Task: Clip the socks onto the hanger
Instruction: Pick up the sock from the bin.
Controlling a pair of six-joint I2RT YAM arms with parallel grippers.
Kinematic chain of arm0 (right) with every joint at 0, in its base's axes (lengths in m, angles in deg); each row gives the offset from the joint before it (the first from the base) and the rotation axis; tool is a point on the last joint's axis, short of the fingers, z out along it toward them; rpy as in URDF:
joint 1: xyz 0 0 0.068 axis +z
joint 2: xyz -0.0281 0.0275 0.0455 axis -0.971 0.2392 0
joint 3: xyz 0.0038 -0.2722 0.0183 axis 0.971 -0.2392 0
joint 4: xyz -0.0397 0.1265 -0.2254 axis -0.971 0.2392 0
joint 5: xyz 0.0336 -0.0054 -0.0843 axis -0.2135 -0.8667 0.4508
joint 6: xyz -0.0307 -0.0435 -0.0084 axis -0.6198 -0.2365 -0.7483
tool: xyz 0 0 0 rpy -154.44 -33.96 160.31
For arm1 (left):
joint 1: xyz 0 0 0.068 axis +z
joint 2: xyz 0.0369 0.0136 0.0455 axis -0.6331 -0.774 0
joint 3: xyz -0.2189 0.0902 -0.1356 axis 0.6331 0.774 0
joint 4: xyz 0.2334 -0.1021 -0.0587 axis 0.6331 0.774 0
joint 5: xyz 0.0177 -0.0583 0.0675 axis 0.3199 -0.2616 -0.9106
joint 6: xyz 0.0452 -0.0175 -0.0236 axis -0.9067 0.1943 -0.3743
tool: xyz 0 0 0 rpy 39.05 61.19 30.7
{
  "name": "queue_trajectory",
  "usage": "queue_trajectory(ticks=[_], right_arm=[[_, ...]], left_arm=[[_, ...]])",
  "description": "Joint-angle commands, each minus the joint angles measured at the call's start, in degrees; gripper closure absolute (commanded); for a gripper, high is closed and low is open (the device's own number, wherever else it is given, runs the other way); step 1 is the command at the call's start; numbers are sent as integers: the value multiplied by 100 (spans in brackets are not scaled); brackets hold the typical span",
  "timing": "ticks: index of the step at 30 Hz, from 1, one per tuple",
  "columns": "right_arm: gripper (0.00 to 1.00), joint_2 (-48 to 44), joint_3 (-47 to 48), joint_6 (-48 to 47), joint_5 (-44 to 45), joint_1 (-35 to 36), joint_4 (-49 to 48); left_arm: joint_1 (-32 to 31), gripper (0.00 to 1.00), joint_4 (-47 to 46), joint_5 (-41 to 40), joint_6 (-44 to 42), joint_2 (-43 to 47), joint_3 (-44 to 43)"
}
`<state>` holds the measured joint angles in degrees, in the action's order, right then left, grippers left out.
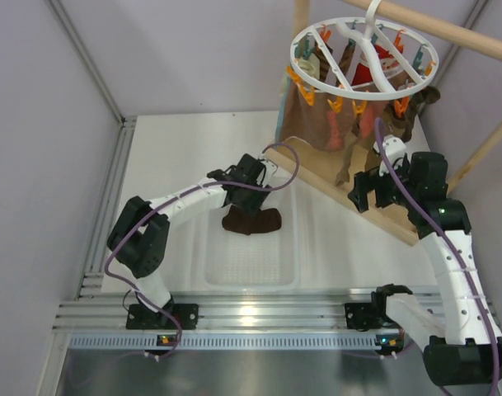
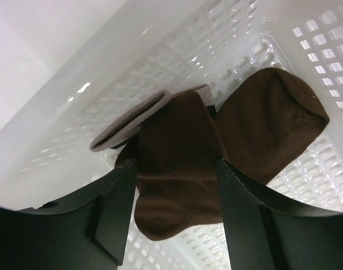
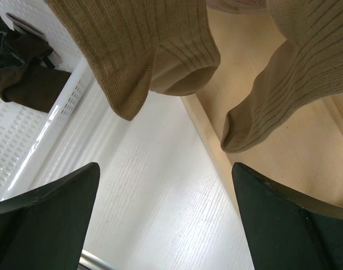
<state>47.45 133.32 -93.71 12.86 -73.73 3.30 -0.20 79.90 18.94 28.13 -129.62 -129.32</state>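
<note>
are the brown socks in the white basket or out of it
In. Both dark brown fabric socks lie overlapping on the floor of the white perforated plastic basket, the closing left gripper straddling one.

1. The top view is bright and evenly lit from above. The white table point(image 1: 176, 148) is washed pale, and the shadows under the arms are faint and soft.
2. A white glare patch sits on the aluminium rail point(image 1: 251, 318) at the near edge.
3. The dark brown socks point(image 1: 251, 221) show as a dark shape with little detail in that view.
4. In the left wrist view the white basket point(image 2: 306, 163) carries small glints, and the upper left corner is blown out. The socks are reasonably in focus. The left gripper point(image 2: 177, 166) has dark, soft-edged fingers point(image 2: 115, 219).
5. In the right wrist view the ribbing of the tan socks point(image 3: 132, 50) is crisp. The right gripper point(image 3: 165, 166) has near-black, blurred fingers point(image 3: 47, 219). A bright streak runs along the basket's rim.
</note>
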Motion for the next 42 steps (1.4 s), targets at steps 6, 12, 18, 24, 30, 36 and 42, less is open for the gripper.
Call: queue_trajectory(ticks=[6,12,18,24,30,36,42], right_arm=[[0,140,384,16,-108,-59,13],[0,158,481,24,-292,-42,48],[0,193,508,182,-1118,28,-284],[0,465,709,394,-1409,458,-751],[4,826,973,490,-1339,854,-901],[8,677,580,491,-2155,1380,-1270],[5,150,-545,96,-2044,2505,-2543]], left_arm=[[-24,70,117,94,178,-324,-324],[-24,100,240,848,99,622,-597],[-15,100,-249,2034,29,2125,-484],[-15,100,-1313,2792,397,3330,115],[-15,100,-1185,2766,591,3412,-201],[-15,100,-1517,3056,1214,3403,-192],[-15,100,-1755,3618,1444,3350,-298]])
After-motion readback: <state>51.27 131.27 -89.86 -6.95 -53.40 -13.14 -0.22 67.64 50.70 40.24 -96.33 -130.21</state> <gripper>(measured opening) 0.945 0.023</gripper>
